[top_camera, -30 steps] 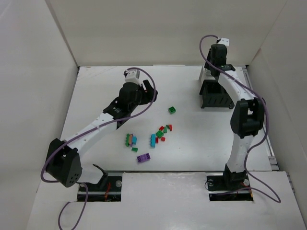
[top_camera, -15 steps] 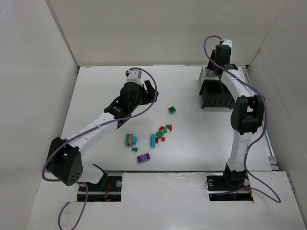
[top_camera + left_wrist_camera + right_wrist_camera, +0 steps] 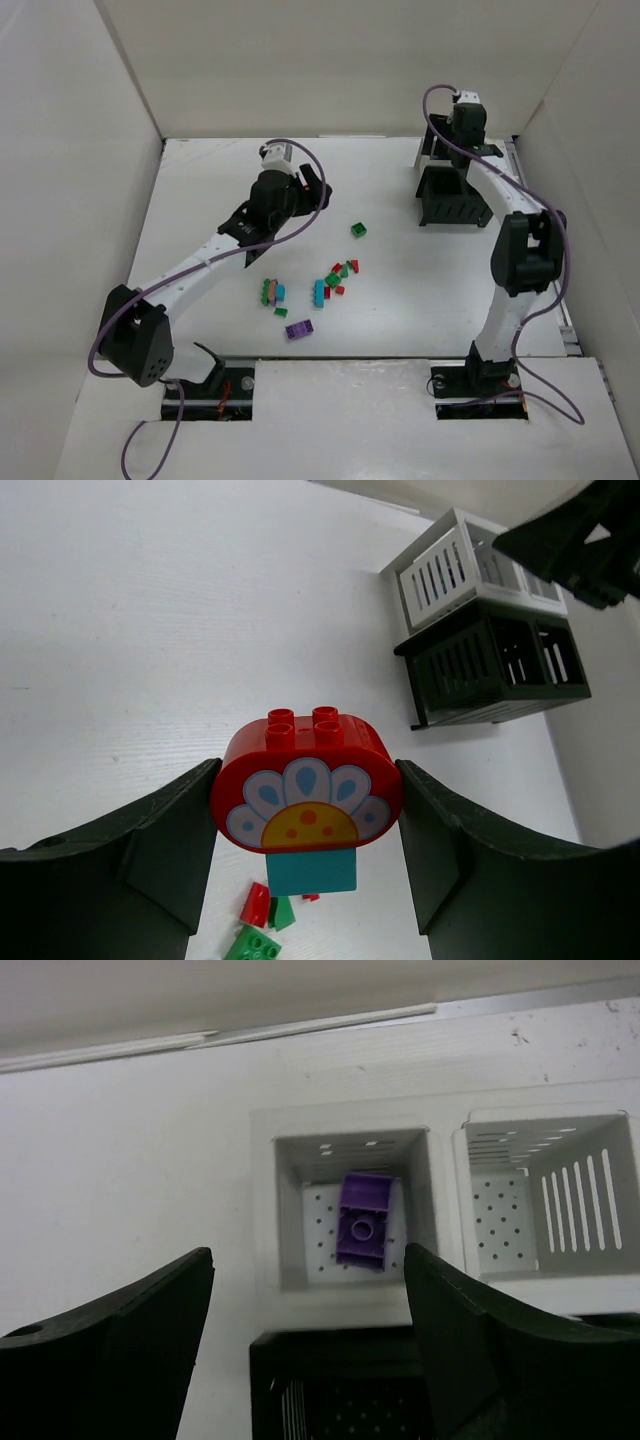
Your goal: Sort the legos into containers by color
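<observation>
My left gripper (image 3: 308,815) is shut on a red lego (image 3: 306,780) with a flower print, held above the table. A teal piece (image 3: 311,871) shows just under it; I cannot tell whether the two are joined. In the top view, my left gripper (image 3: 306,190) hangs left of centre. My right gripper (image 3: 308,1252) stands open above the containers. A purple lego (image 3: 364,1218) lies in the left white container (image 3: 268,1210). The right white container (image 3: 620,1210) holds nothing visible. Loose legos (image 3: 335,278) in green, red and teal are scattered mid-table.
The black containers (image 3: 450,200) stand in front of the white ones (image 3: 428,152) at the back right. A single green lego (image 3: 358,230) lies apart, a purple one (image 3: 298,329) lies nearer the arm bases, and a small cluster (image 3: 272,292) is left of the pile. White walls enclose the table.
My right gripper has opened and shifted a little away from the back wall over the white containers. The left arm with its red lego has not moved.
</observation>
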